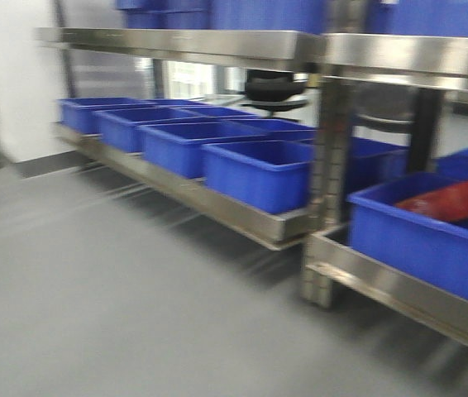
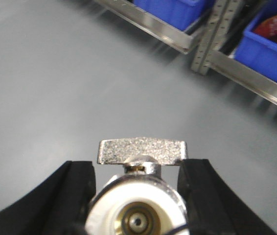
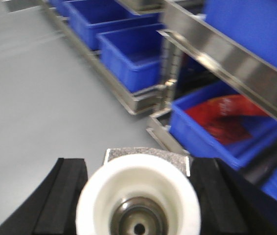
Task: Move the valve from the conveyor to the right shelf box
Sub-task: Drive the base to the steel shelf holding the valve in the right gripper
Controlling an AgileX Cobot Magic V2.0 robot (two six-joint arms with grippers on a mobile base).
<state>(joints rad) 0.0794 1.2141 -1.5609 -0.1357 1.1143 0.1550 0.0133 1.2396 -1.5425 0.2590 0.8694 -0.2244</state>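
**Front view.** Everything is smeared as if by motion. The low left shelf point(image 1: 217, 203) carries a row of blue boxes point(image 1: 259, 178). Near right sits the right box point(image 1: 416, 240) with a red thing point(image 1: 457, 198) in it. No claw, valve or conveyor shows here.

**Left wrist.** The left claw point(image 2: 138, 171) is narrow and clamped on a valve point(image 2: 141, 152), silver handle up, white end cap toward the lens. Grey floor point(image 2: 80, 88) lies below. The right box point(image 2: 270, 46) is far right, well apart.

**Right wrist.** The right claw point(image 3: 137, 169) is likewise closed on a second valve point(image 3: 137, 196), whose white cap fills the near frame. The right box point(image 3: 192, 128) is to the right under a steel rail point(image 3: 226, 63), not yet reached.

**Progress (judged).** Pick-up looks done. The approach to the shelf is under way. Placing and letting go are left.

**Hidden.** The conveyor is out of every view. Both valve bodies are cut off by the bottom edge. The red thing is too blurred to name. Which box is the target I cannot say for sure; the one with the red thing seems likeliest.
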